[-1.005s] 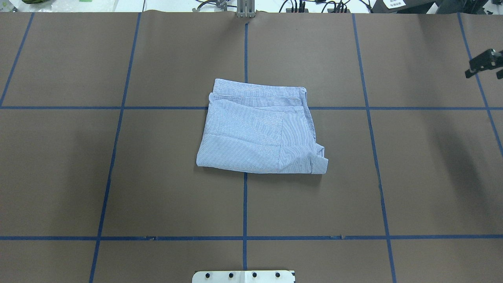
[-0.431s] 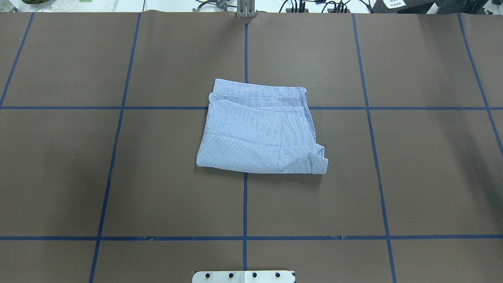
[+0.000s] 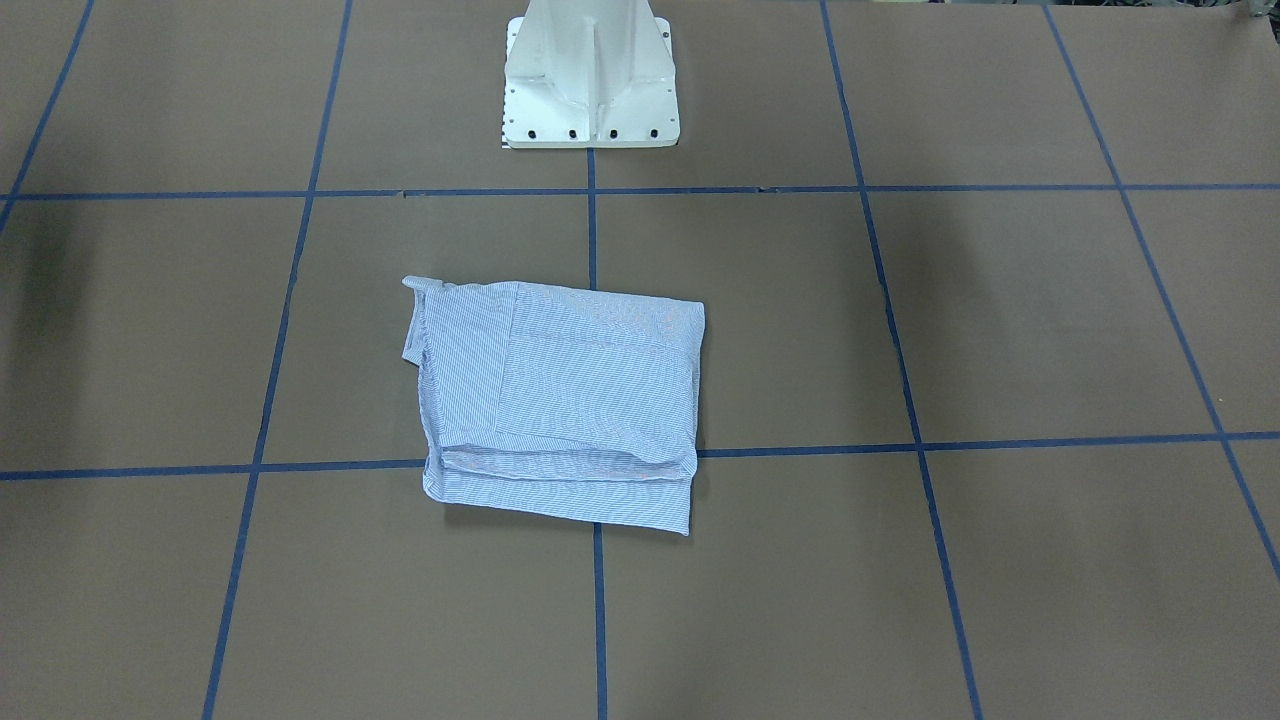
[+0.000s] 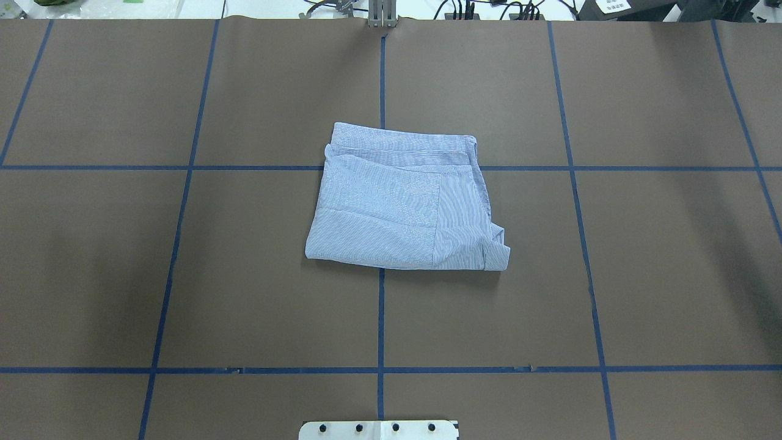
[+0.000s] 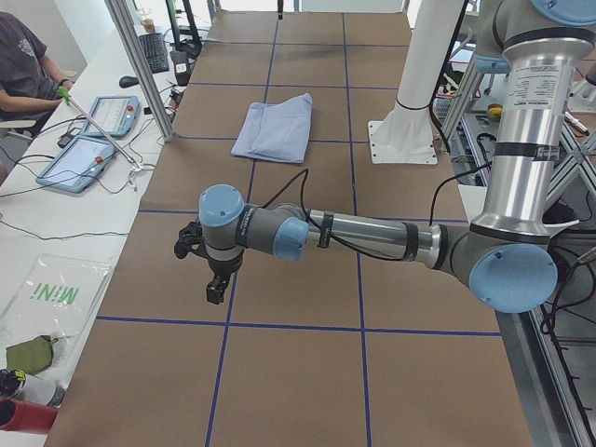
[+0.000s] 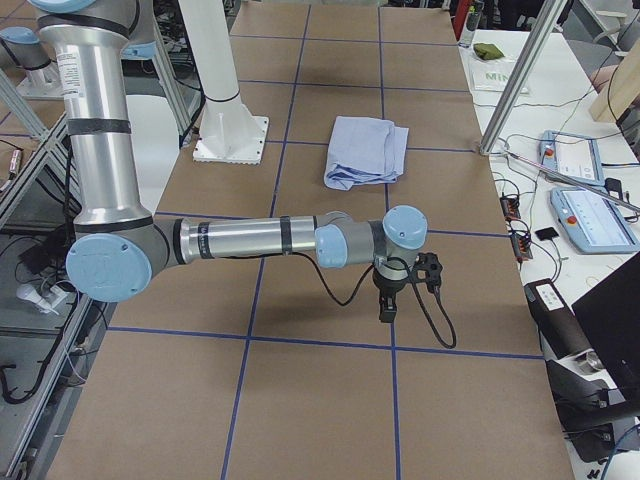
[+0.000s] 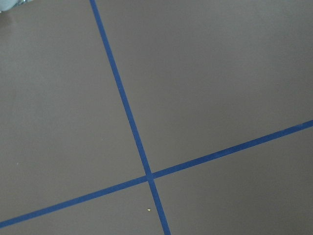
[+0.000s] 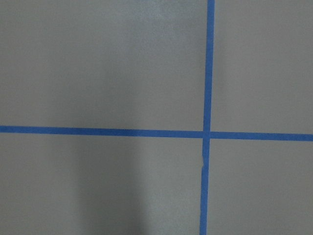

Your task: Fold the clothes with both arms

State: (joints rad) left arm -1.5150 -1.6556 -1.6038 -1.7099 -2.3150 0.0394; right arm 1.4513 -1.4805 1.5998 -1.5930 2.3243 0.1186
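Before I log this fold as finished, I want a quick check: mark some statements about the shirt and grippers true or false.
1. The shirt lies folded on the table. True.
2. One gripper grips the shirt. False: the left gripper and right gripper both hang over bare table, apart from it.
3. The shirt covers part of a blue tape line. True.
4. The shirt hangs over the table's edge. False: it lies near the middle.

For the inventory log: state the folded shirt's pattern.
The shirt has fine blue-and-white stripes, clearest in the overhead view.
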